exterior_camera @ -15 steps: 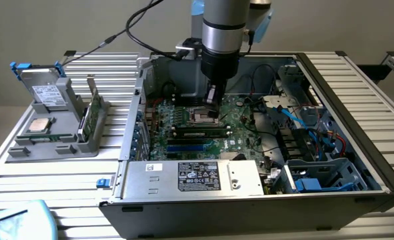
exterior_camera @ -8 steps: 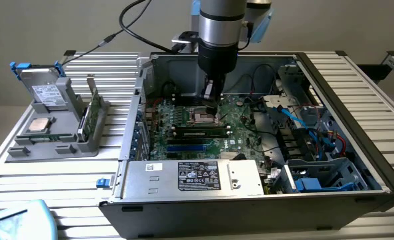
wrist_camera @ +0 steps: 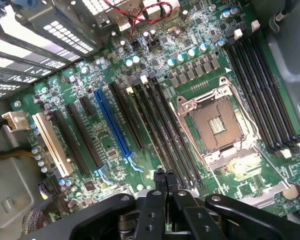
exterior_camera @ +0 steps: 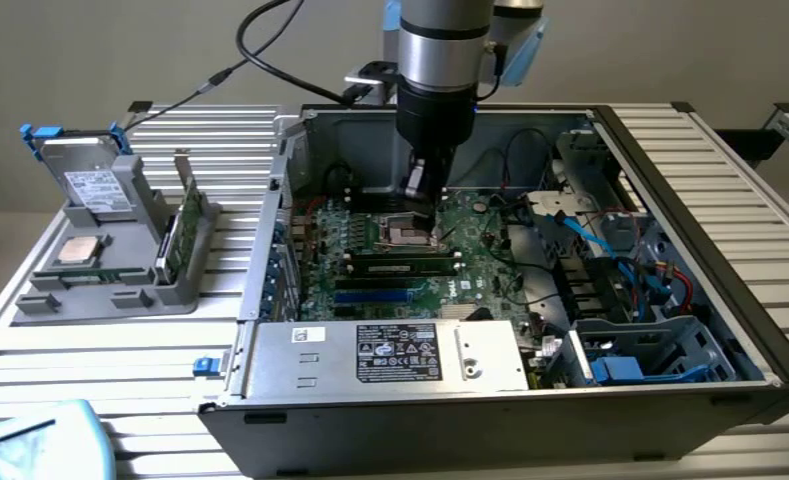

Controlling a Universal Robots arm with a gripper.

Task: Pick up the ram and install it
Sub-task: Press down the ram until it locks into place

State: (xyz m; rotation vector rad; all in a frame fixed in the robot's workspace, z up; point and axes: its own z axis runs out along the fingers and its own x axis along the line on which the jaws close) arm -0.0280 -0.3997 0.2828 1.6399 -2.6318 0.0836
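Observation:
The ram point(exterior_camera: 181, 232), a thin green stick, stands on edge in the grey holder point(exterior_camera: 101, 295) outside the case, on the exterior view's left. My gripper point(exterior_camera: 421, 195) hangs inside the open computer case, just above the motherboard point(exterior_camera: 488, 250) near the CPU socket point(exterior_camera: 408, 232), far from that stick. In the wrist view the gripper point(wrist_camera: 165, 176) is shut with nothing between its fingertips, over the long dark memory slots point(wrist_camera: 160, 125) beside the socket point(wrist_camera: 215, 125). A dark stick with a pale label point(exterior_camera: 397, 266) sits along the slots below the socket.
A grey drive with blue clips point(exterior_camera: 90, 180) and a square silver processor chip point(exterior_camera: 81, 250) share the holder. The case walls point(exterior_camera: 281, 200), the power supply point(exterior_camera: 394, 355), blue and black cables point(exterior_camera: 608, 250) and a drive cage point(exterior_camera: 648, 350) crowd the inside.

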